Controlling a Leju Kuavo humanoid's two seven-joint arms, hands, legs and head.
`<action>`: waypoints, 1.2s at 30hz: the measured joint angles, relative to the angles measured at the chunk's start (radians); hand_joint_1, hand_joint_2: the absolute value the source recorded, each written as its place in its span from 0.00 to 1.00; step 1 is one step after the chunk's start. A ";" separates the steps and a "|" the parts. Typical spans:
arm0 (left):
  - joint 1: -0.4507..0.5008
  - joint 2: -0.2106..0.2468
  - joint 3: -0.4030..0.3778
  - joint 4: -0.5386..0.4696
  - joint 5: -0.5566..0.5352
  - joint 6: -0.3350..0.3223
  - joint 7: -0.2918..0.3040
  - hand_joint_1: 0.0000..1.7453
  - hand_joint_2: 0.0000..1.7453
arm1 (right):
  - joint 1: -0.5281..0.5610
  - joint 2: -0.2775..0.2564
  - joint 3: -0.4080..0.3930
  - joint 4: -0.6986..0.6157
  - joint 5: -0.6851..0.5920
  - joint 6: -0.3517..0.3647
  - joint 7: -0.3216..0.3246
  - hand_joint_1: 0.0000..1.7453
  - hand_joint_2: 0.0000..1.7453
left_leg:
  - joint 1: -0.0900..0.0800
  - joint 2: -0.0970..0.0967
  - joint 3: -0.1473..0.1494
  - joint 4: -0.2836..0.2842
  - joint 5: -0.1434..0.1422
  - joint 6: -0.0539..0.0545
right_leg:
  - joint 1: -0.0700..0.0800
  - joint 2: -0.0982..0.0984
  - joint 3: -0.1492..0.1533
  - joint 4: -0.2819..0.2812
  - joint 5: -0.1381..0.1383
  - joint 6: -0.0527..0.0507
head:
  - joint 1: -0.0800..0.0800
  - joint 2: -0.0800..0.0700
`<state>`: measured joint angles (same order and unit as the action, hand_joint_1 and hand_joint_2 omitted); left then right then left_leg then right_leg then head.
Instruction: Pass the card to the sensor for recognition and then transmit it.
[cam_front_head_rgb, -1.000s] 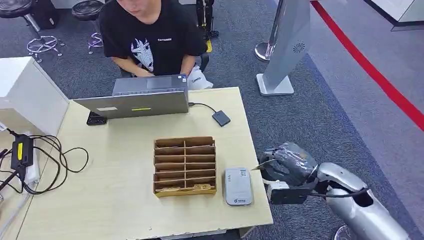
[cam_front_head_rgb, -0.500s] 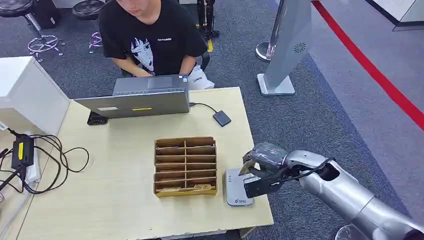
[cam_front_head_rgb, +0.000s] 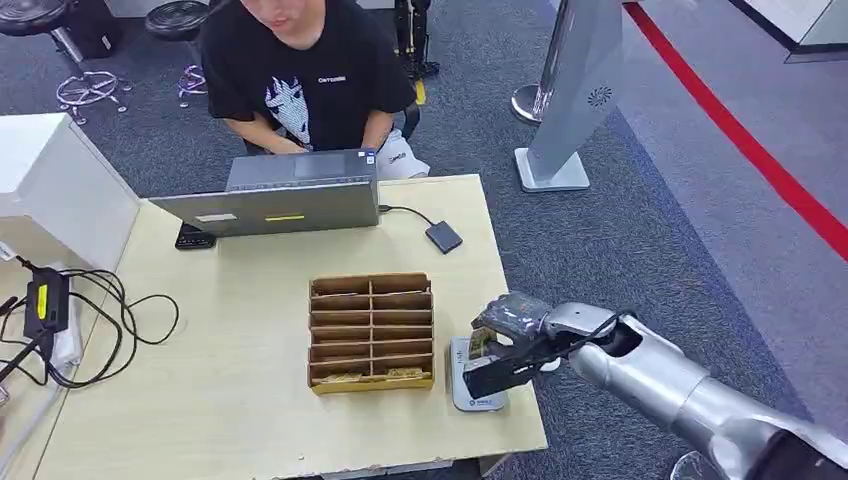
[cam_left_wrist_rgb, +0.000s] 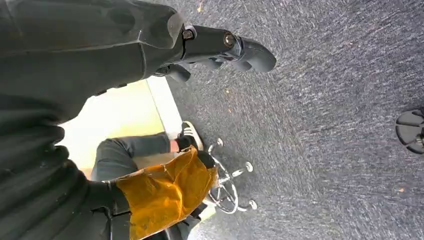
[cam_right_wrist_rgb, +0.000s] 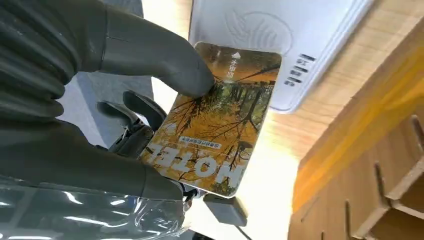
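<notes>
My right hand hangs over the white card sensor near the table's front right corner. It pinches an orange hotel card between thumb and fingers. In the right wrist view the card's far edge overlaps the sensor's top face, a little above it. My left hand hangs down over grey carpet, fingers curled, nothing in it.
A brown cardboard slot rack stands just left of the sensor. A person sits behind a grey laptop at the table's far side. Black cables lie at the left edge. A grey kiosk stand rises on the carpet beyond.
My right hand has carried the card leftward from beyond the table's right edge to over the sensor. The person has barely shifted.
</notes>
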<state>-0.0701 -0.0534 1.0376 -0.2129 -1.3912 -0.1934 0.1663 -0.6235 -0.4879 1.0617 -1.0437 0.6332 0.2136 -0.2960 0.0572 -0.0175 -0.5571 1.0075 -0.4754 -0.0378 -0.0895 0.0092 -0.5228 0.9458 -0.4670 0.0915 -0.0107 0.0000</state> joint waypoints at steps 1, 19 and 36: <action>0.000 0.000 0.000 0.000 0.000 0.000 0.000 0.00 1.00 | -0.003 0.001 0.003 0.002 -0.009 -0.007 0.003 1.00 1.00 | 0.000 0.000 0.000 0.000 0.000 0.000 | 0.000 0.000 0.000 0.000 0.000 0.000 | 0.000 0.000; 0.010 0.000 0.010 0.000 0.006 0.008 -0.002 0.00 1.00 | 0.221 -0.214 -0.512 -0.400 -0.131 -0.175 -0.064 1.00 1.00 | 0.000 -0.002 -0.004 0.000 -0.001 -0.001 | 0.000 -0.002 -0.001 0.000 -0.001 0.000 | 0.000 0.000; -0.044 0.000 -0.074 0.000 -0.146 -0.046 0.012 0.00 1.00 | -0.569 0.477 -0.203 0.419 0.078 -0.042 0.318 1.00 1.00 | 0.002 0.001 -0.004 0.000 0.008 -0.007 | 0.002 0.003 -0.012 0.012 0.004 -0.004 | 0.000 0.000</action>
<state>-0.1138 -0.0538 0.9641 -0.2129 -1.5373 -0.2391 0.1785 -1.1924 -0.0109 0.8583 -0.6248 0.7111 0.1717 0.0224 0.0594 -0.0168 -0.5611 1.0072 -0.4673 -0.0451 -0.0879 0.0117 -0.5343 0.9581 -0.4633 0.0877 -0.0103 0.0000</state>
